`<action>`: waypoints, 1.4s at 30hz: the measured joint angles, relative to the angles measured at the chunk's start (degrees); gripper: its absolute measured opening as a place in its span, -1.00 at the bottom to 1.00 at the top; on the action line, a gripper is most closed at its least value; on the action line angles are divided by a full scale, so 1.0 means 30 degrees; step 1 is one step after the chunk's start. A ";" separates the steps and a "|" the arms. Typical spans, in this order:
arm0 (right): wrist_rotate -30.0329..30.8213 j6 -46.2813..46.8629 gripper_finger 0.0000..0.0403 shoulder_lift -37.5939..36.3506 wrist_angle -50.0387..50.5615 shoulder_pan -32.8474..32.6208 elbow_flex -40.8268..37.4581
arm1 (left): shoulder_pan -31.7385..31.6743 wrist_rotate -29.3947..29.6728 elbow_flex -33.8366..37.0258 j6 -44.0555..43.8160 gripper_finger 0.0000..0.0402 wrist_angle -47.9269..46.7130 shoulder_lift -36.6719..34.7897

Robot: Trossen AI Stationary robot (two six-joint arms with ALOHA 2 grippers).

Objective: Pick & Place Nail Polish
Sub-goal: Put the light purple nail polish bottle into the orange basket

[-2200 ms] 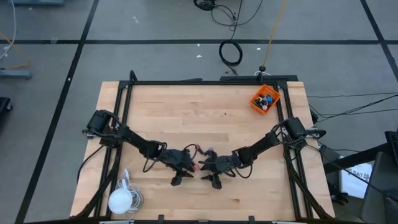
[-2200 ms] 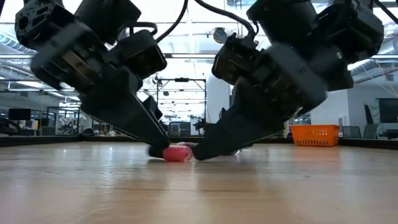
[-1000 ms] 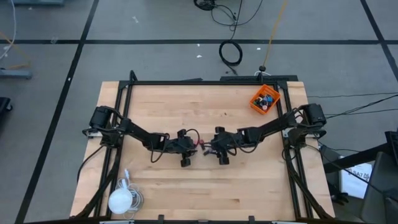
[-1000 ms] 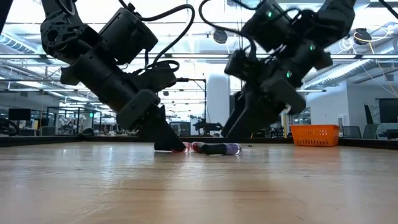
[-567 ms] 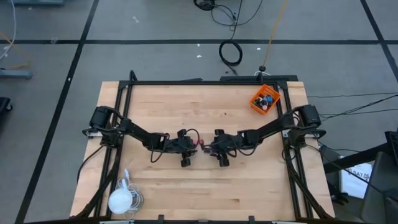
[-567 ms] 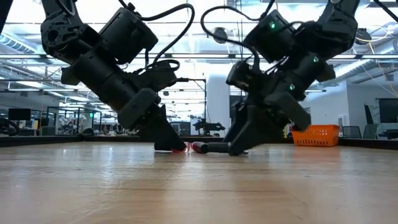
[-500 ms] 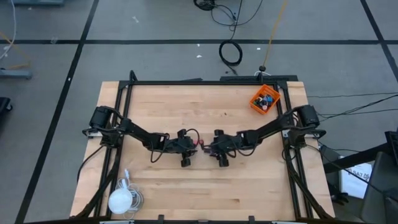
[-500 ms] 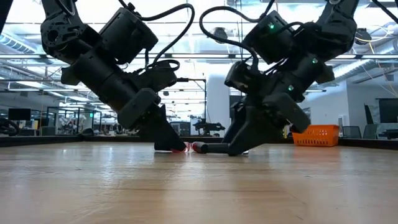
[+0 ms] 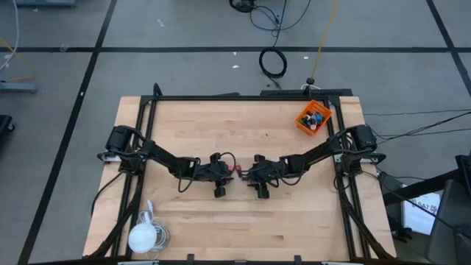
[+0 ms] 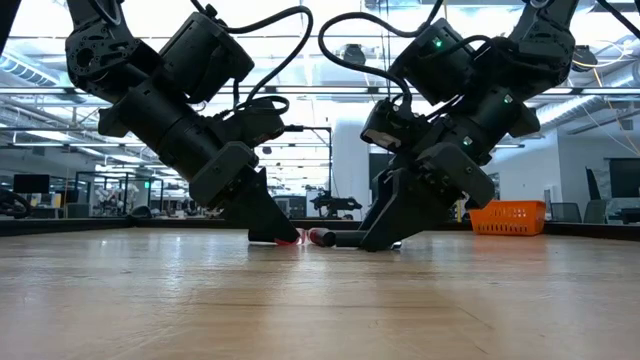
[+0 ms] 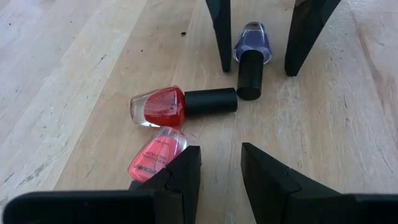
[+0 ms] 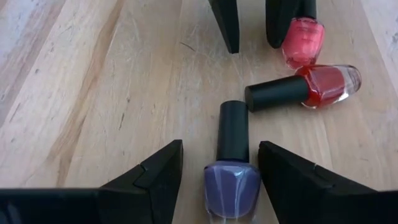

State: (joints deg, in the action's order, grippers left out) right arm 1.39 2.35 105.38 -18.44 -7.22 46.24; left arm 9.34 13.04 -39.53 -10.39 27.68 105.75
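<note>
Purple nail polish bottle (image 12: 232, 176) lying between our right gripper (image 12: 217, 171)'s spread fingers, untouched, red bottle (image 11: 160, 106) and pink bottle (image 11: 155, 155) just beside it, our left gripper (image 11: 221, 163) narrowly parted, empty, pink bottle against one finger.

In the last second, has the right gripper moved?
Yes. In the high view the right gripper has slid slightly further from the orange bin, and its open fingers now straddle the purple bottle.
</note>
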 joint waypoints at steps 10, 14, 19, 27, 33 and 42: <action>0.0044 0.0256 0.00 -0.0036 0.0988 0.0000 0.0029 | 0.0000 -0.0007 0.0000 0.0022 -0.43 -0.0015 0.0000; 0.0058 0.0399 0.00 -0.0036 0.1179 0.0000 0.0029 | 0.0000 0.0000 0.0000 0.0050 -0.43 -0.0015 0.0000; 0.0037 0.0457 -0.10 -0.0022 0.1865 0.0000 0.0007 | 0.0000 -0.0007 0.0000 0.0051 -0.43 -0.0018 0.0000; 0.0029 0.0560 -0.46 -0.0007 0.2987 0.0007 0.0000 | 0.0000 0.0000 0.0000 0.0044 -0.43 -0.0022 0.0000; 0.0059 0.0505 -0.46 -0.0010 0.2853 0.0007 -0.0007 | 0.0000 0.0000 0.0000 0.0044 -0.43 -0.0022 0.0000; 0.0035 0.0434 -0.45 -0.2655 0.2598 -0.0503 -0.0177 | 0.0007 -0.0015 0.0022 -0.0872 -0.43 0.1058 0.0000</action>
State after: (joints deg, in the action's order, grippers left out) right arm 1.49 3.65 97.42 -10.64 -8.73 45.71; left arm 9.37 12.99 -39.46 -13.01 30.86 105.75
